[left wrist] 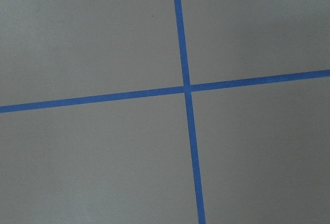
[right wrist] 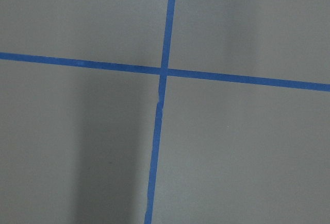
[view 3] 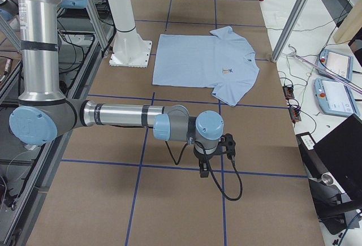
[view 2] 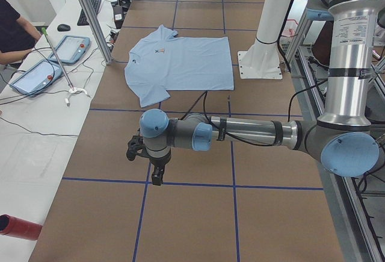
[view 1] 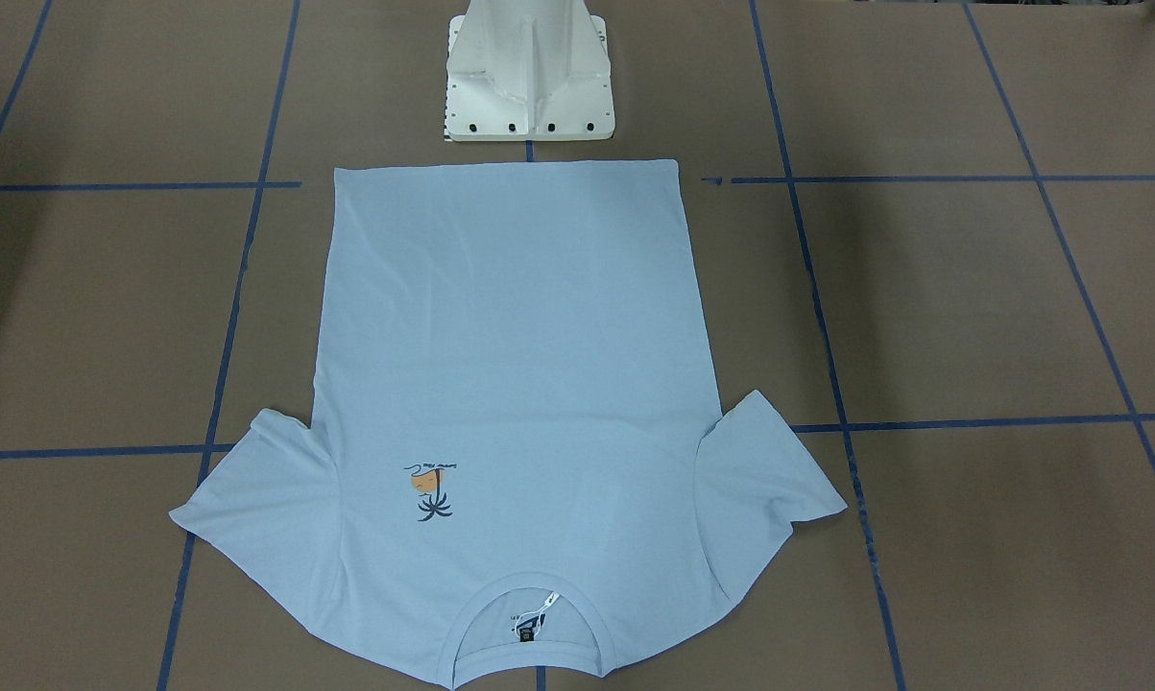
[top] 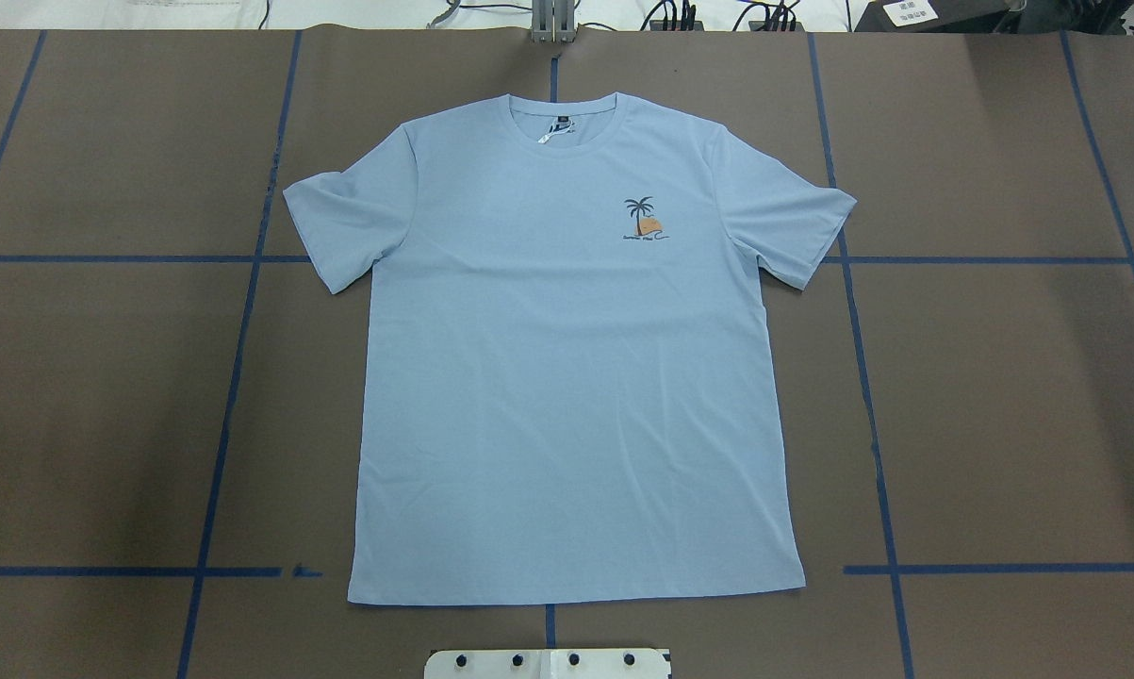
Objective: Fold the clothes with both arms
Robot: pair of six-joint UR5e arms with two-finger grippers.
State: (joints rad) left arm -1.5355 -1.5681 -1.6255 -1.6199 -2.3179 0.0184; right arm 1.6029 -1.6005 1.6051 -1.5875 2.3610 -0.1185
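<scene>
The light blue T-shirt (top: pixel 567 377) lies flat and spread out, print side up, on the brown table, its collar away from the robot and its hem by the white pedestal. It also shows as the T-shirt (view 1: pixel 510 365), (view 2: pixel 180 63), (view 3: pixel 201 59). Both arms are stretched out low over bare table, well clear of the shirt. The left gripper (view 2: pixel 156 176) points down, far toward the table's left end. The right gripper (view 3: pixel 202 169) points down toward the right end. I cannot tell whether either is open or shut. The wrist views hold only table and blue tape.
The white pedestal base (view 1: pixel 529 86) stands just behind the shirt's hem. Blue tape lines (left wrist: pixel 186 87) grid the table. Along the far side runs a white bench with teach pendants (view 2: pixel 36 75), cables and a person's arm (view 2: pixel 15 33). A red cylinder (view 2: pixel 18 227) lies near there.
</scene>
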